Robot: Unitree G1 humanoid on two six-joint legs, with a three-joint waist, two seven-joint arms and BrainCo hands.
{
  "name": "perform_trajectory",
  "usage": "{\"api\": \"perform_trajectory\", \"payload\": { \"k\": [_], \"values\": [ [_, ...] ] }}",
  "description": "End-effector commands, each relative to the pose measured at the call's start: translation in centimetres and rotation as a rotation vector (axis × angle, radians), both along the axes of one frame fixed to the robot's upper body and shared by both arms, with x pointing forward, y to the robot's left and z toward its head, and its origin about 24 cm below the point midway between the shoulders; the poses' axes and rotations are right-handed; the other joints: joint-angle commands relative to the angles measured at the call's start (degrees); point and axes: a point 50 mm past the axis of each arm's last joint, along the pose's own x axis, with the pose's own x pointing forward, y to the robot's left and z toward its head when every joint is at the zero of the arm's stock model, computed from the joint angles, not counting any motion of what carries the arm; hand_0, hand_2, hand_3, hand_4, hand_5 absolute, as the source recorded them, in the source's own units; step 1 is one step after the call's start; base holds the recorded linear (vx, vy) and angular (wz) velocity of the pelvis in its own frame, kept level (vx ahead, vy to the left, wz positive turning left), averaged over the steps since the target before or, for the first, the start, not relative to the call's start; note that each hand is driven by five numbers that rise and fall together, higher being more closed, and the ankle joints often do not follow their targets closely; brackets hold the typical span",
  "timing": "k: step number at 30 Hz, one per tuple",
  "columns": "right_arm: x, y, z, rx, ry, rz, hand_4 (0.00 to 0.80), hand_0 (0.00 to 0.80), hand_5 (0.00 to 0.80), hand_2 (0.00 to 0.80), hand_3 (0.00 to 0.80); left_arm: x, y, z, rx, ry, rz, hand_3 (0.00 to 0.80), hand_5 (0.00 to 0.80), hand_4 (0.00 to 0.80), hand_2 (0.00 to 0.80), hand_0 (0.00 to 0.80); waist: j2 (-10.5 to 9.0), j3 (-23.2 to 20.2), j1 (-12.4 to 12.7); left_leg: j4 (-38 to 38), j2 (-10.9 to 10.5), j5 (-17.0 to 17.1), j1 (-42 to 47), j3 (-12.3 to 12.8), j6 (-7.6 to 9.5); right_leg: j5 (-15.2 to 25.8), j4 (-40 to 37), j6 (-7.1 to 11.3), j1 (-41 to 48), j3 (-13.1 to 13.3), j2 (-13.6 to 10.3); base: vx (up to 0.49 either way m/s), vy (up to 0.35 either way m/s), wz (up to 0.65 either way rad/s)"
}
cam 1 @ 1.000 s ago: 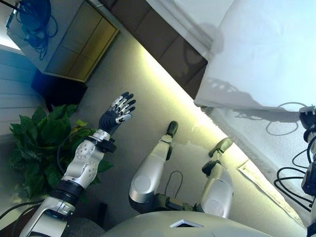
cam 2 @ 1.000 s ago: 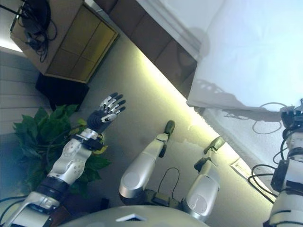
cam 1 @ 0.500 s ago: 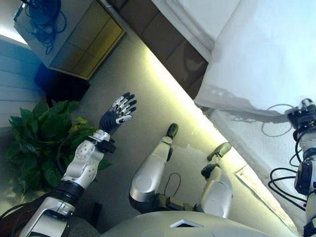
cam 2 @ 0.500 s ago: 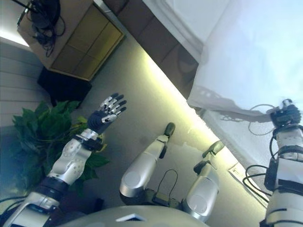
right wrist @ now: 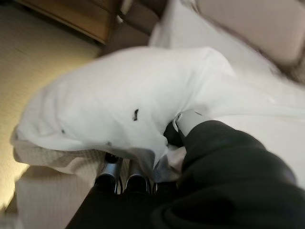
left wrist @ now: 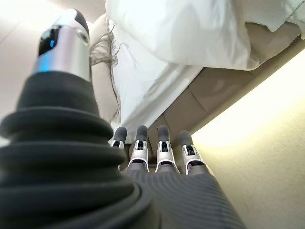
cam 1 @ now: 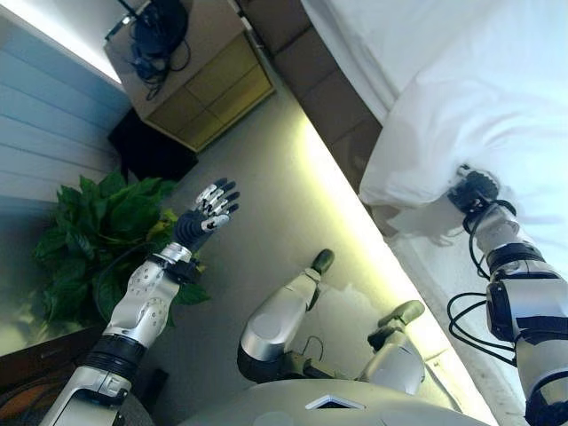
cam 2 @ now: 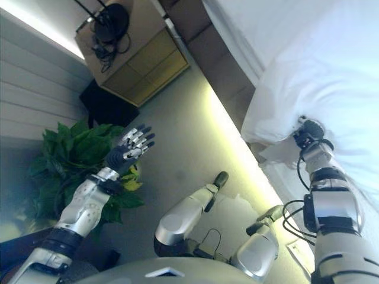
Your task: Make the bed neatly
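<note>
The bed runs along the upper right, with a white duvet [cam 1: 497,98] bulging over its brown side panel [cam 1: 333,89]. My right hand [cam 1: 472,188] is at the duvet's lower edge. In the right wrist view my right hand [right wrist: 214,157] has its thumb over a fold of the duvet [right wrist: 109,100] and its fingers [right wrist: 110,172] under it, pinching the cloth. A beige textured sheet [right wrist: 47,191] lies below the fold. My left hand [cam 1: 206,213] is raised over the floor, away from the bed, fingers straight and empty; the left wrist view shows its fingers [left wrist: 157,152] pointing at the bed.
A wooden bedside cabinet [cam 1: 191,80] with a bundle of cables [cam 1: 155,27] on top stands at the upper left. A green leafy plant [cam 1: 106,231] is by my left arm. A lit strip of pale floor [cam 1: 293,204] runs along the bed.
My right arm has reached up from the right edge to the duvet's lower edge and taken hold of it. The camera has shifted. My left hand stays raised and open.
</note>
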Motion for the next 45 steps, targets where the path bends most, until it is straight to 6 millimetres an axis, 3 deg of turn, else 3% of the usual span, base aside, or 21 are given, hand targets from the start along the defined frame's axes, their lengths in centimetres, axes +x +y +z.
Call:
{"api": "perform_trajectory", "payload": {
  "k": [1,9,14,15,16,23,29,37,45],
  "values": [
    [2.5,5.8,1.2,-0.059,-0.05,0.235,0.8,0.8,0.8,0.8,0.8,0.1,-0.5,1.3,-0.013,-0.071,-0.04,0.0,0.0,0.0,0.0,0.0,-0.78,-1.79,3.05,0.6,1.41,2.11,-4.18,4.41,-0.76,-3.42,8.89,1.53,1.19,1.47,-3.58,0.047,0.025,0.2],
    [4.0,11.6,1.6,-0.159,-0.016,0.45,0.8,0.8,0.8,0.8,0.8,0.2,-1.1,1.4,-0.06,-0.084,-0.055,0.0,0.0,0.0,0.0,0.0,0.15,-1.39,4.71,-0.32,0.13,3.19,-3.15,3.69,-0.91,-2.8,8.04,1.5,3.09,-0.36,-3.57,0.017,0.011,0.11],
    [4.3,12.9,1.9,-0.138,-0.021,0.425,0.8,0.8,0.8,0.8,0.8,0.3,-1.5,1.0,-0.044,-0.076,-0.071,0.0,0.0,0.0,0.0,0.0,0.22,-0.86,4.49,0.16,-0.3,3.29,-2.89,3.68,-1.0,-2.41,8.92,1.36,3.04,-0.42,-3.95,0.006,0.008,0.07],
    [4.3,12.6,1.9,-0.148,-0.011,0.417,0.659,0.659,0.659,0.659,0.659,0.3,-1.5,1.0,-0.041,-0.079,-0.075,0.0,0.0,0.0,0.0,0.0,0.12,-0.63,4.46,0.29,-0.3,3.24,-2.92,3.68,-0.97,-2.27,9.03,1.38,2.89,-0.38,-4.0,-0.026,-0.025,0.07],
    [4.2,12.4,1.6,-0.151,0.008,0.403,0.0,0.0,0.0,0.0,0.0,0.2,-1.5,1.0,-0.036,-0.081,-0.084,0.0,0.0,0.0,0.0,0.0,-0.03,-0.34,4.43,0.45,-0.26,3.17,-3.02,3.67,-0.93,-2.11,9.13,1.42,2.67,-0.29,-4.01,-0.038,-0.042,0.08],
    [2.9,9.8,-0.5,-0.053,0.071,0.303,0.0,0.0,0.0,0.0,0.0,0.3,-0.9,1.6,-0.001,-0.112,-0.099,0.0,0.0,0.0,0.0,0.0,-1.5,0.81,4.35,0.62,0.43,2.88,-3.18,3.93,-0.63,-0.91,7.79,1.56,2.86,-0.43,-2.84,-0.062,-0.096,0.02],
    [0.9,7.6,-2.9,0.133,0.089,0.184,0.0,0.0,0.0,0.0,0.0,0.8,-0.9,1.9,0.011,-0.133,-0.083,0.0,0.0,0.0,0.0,0.0,-2.11,0.75,3.17,0.1,1.03,2.64,-2.6,4.21,-0.32,-0.65,7.67,1.58,2.22,0.33,-2.0,-0.059,-0.053,-0.03],
    [-2.9,6.4,-7.3,0.277,0.11,0.091,0.0,0.0,0.0,0.0,0.0,0.9,-0.2,2.5,0.026,-0.181,-0.033,0.0,0.0,0.0,0.0,0.0,-2.81,0.6,0.38,-0.75,2.34,2.19,-1.79,5.34,-0.11,-0.68,7.68,1.47,0.64,2.01,-0.99,-0.071,-0.041,-0.1],
    [-8.8,4.2,-11.6,0.361,0.109,-0.025,0.0,0.0,0.0,0.0,0.0,1.4,-0.1,2.9,0.093,-0.242,0.056,0.0,0.0,0.0,0.0,0.0,-4.19,1.02,-4.28,-3.03,4.78,2.01,-0.08,7.7,-0.14,-0.8,6.65,1.16,-0.78,4.7,1.28,-0.095,-0.048,-0.2]
  ]
}}
